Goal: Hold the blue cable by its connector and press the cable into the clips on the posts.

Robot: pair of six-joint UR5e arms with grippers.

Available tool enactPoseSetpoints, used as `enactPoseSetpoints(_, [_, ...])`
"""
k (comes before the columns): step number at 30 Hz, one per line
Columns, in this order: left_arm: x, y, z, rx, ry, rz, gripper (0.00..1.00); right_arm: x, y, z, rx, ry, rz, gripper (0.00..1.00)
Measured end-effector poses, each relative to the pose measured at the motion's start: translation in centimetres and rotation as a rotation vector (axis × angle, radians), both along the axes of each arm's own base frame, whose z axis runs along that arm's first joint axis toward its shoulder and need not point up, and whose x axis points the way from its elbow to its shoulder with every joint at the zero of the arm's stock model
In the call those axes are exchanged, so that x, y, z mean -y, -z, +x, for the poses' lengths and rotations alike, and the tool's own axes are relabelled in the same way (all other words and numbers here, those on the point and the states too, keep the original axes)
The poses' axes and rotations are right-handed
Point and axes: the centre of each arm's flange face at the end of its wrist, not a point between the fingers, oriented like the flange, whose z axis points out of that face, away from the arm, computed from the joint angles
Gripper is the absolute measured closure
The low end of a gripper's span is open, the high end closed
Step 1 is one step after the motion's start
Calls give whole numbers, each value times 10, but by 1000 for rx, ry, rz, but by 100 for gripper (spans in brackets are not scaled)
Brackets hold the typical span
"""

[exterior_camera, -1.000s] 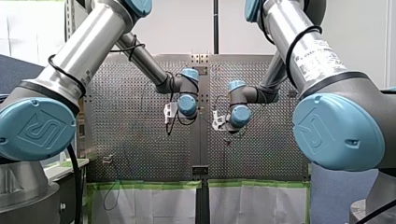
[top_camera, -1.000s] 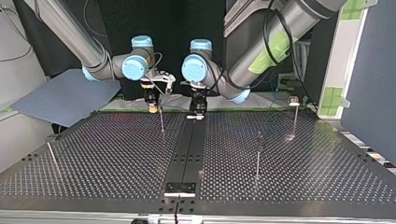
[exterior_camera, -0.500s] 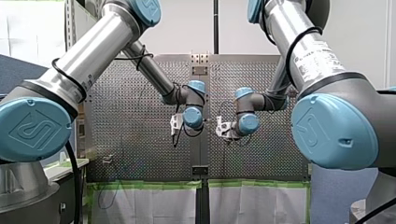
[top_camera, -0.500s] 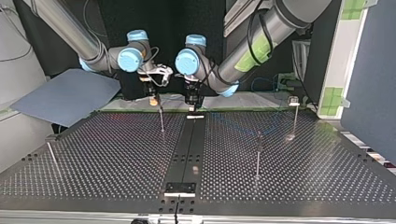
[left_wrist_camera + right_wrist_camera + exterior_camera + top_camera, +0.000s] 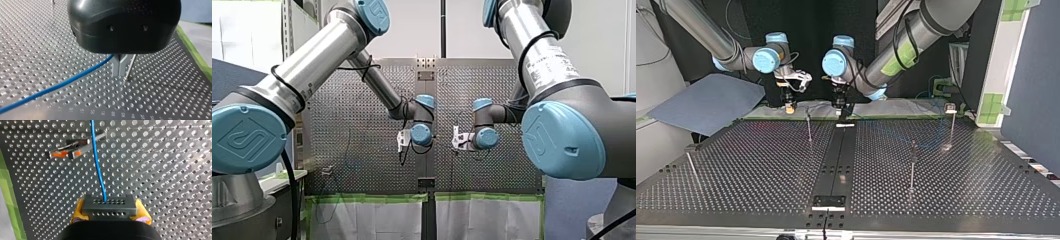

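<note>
Nearest in the top view, a thin post (image 5: 911, 167) stands on the perforated desk (image 5: 761, 170) at the view's right. A leaning rod (image 5: 691, 166) stands by the left edge. Further back are a second post (image 5: 809, 129), left of the middle, and a clip-topped post (image 5: 951, 122) at the right. At the desk's far edge the two arms hang near each other, low over the surface: my right tool (image 5: 790, 106) at the view's left, my left tool (image 5: 840, 106) just right of it.

In the right wrist view, the yellow pads (image 5: 78, 210) are clamped on the dark connector (image 5: 109, 206) (rows of small holes on its face). The blue cable (image 5: 98, 167) runs ahead from it and crosses a post with an orange clip (image 5: 72, 152); whether it sits in that clip I cannot tell.

In the left wrist view, the metal fingers (image 5: 115, 66) are pressed together, pinching the cable where it reaches them.
</note>
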Motion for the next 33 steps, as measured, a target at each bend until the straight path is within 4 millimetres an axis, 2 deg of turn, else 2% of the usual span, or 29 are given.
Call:
enactPoseSetpoints(11, [17,-4,-8,58,1,-72,100,2,8,-13,10,-44,10,100])
enactPoseSetpoints(16, [21,-3,-9,71,-3,-96,100,4,27,-22,-3,-36,41,100])
enactPoseSetpoints(21, [20,17,-7,64,-7,-100,100,5,45,-28,-19,-31,66,100])
enactPoseSetpoints(29, [22,66,-11,32,3,-90,100,13,47,-35,0,-42,55,100])
enactPoseSetpoints(33, [22,81,-14,20,6,-89,100,17,46,-39,14,-50,49,100])
